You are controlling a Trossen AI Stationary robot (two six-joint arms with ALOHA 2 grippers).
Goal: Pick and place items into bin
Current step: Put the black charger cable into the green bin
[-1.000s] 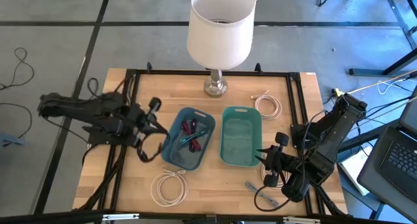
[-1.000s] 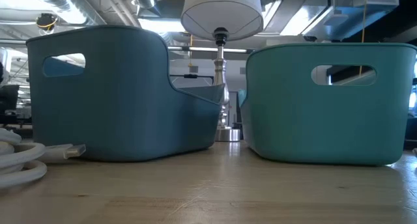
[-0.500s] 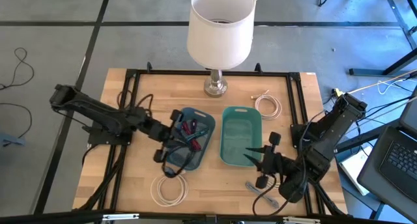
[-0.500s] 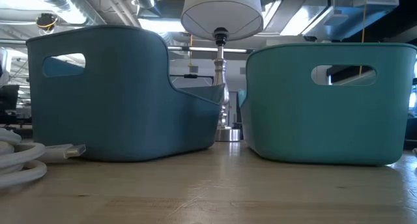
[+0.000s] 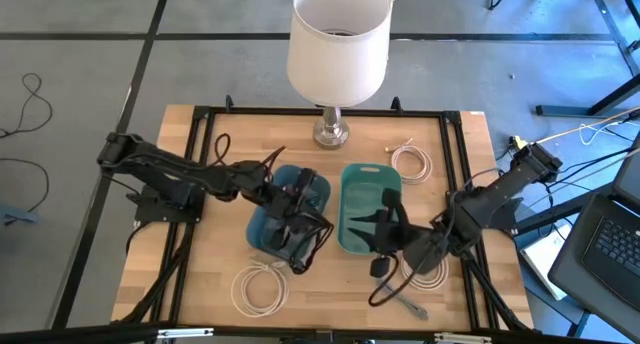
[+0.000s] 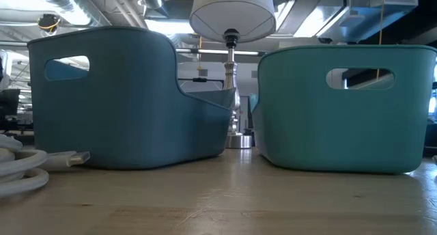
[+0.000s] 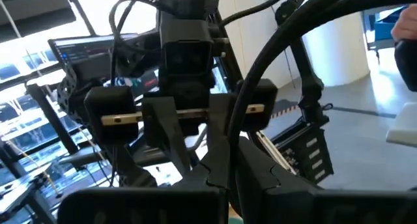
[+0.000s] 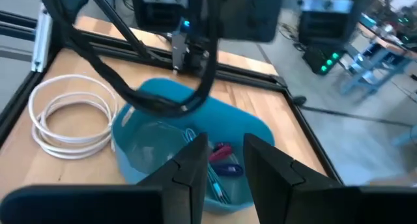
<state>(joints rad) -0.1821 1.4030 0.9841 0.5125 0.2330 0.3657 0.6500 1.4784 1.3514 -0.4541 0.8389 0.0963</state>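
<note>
Fingers of left gripper (image 5: 300,229) pinch thin black cable loop (image 5: 312,236), now over blue plastic bin (image 5: 262,224), earlier outside it. Right gripper (image 5: 378,224) apart, moved over teal plastic bin (image 5: 372,172). Red, purple straps (image 8: 221,152) already inside blue bin.

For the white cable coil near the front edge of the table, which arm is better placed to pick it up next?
Probably left: the left gripper hangs over the blue bin, just beside the white cable coil. The right gripper is farther away, at the teal bin.
</note>
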